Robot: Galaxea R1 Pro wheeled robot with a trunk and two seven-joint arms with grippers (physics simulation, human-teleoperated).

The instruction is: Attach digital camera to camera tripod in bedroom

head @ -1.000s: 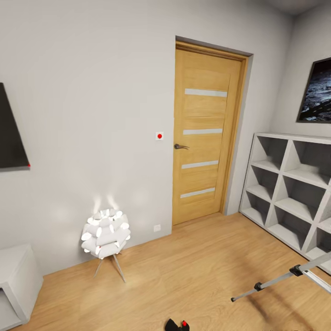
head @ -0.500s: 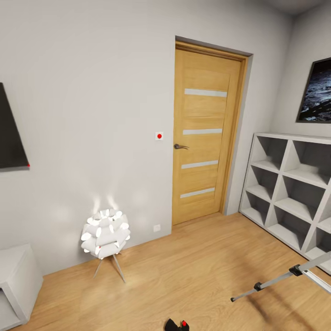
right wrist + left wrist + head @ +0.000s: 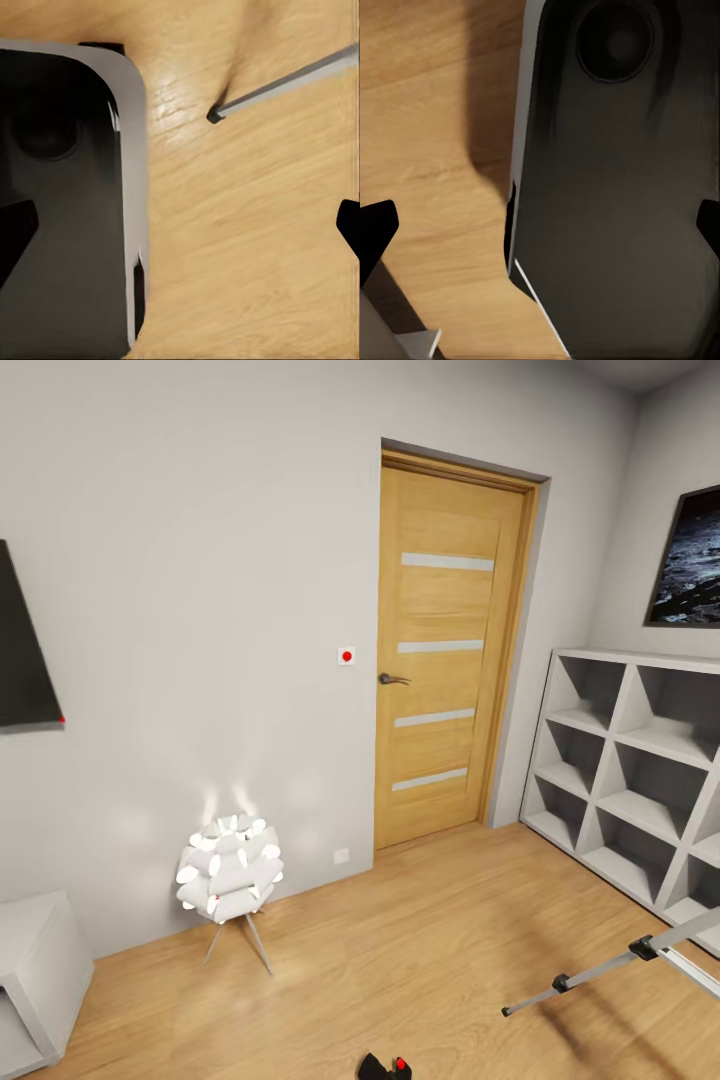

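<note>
Item, left gripper (image 3: 540,225): seen from its wrist camera, both fingertips (image 3: 375,229) sit at opposite edges of the picture, spread wide, nothing between them; below lies the plank floor (image 3: 427,97) and a dark rounded body with a pale rim, which I take for my own base (image 3: 607,187). Item, right gripper (image 3: 180,225): likewise spread, tips at either edge of its wrist picture, empty; under it the same dark body with a pale rim on one side and bare planks on the other, with the end of one silver tripod leg (image 3: 285,82) running across the floor to a black foot. Item, camera (image 3: 385,1068): a small black body with a red button, at the very bottom edge of the head view, near centre, on the floor close in front of me and mostly cut off. Item, tripod (image 3: 610,966): lower right of the head view, one silver leg stretched long and low across the floor, foot pointing left toward the middle, black joints along it, a second leg branching off toward the corner; its head is out of frame. Judgement: the tripod lies to my right, so the right arm is the nearer one for it; the camera lies about centre and either arm could serve. Item, room: oak door (image 3: 450,650) ahead, grey cube shelving (image 3: 640,770) at right, white lamp (image 3: 230,875) by the wall at left.
</note>
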